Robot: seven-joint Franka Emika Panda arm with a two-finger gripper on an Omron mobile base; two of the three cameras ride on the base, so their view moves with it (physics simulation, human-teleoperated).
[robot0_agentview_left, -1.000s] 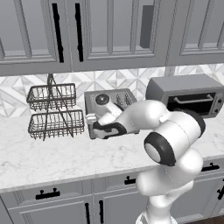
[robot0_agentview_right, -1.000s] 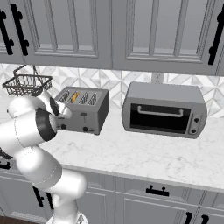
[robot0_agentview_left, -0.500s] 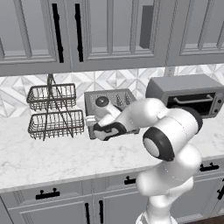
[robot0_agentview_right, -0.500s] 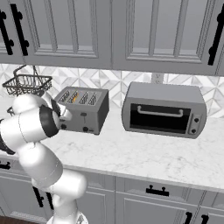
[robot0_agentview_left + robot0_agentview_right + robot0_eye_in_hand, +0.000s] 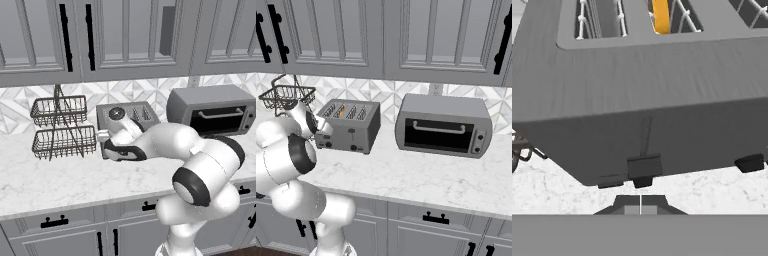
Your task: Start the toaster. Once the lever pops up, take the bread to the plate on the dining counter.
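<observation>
the toaster [image 5: 348, 125] stands on the marble tabletop [image 5: 421, 175] just left of the toaster oven [image 5: 443, 125], with the bread [image 5: 660, 15] sitting down in one of its slots as a thin yellow slice. in the hand view, one black lever [image 5: 644, 166] sits at the bottom of its slot on the toaster's front, and the tool [image 5: 640, 204] is right in front of it, its fingertips pressed together and holding nothing. from the left base view the tool [image 5: 106, 142] is at the toaster's front face, between it and the wire basket rack [image 5: 62, 127]. as a judgement, the risk here is that the closed tips slide off the small lever, so it never latches and the toaster doesn't start. pressing at a slant could also shove the whole toaster back along the tabletop rather than work the lever. later, reaching into the slot too early or off-centre could jam the tips on the slot's wire guards instead of gripping the bread.
</observation>
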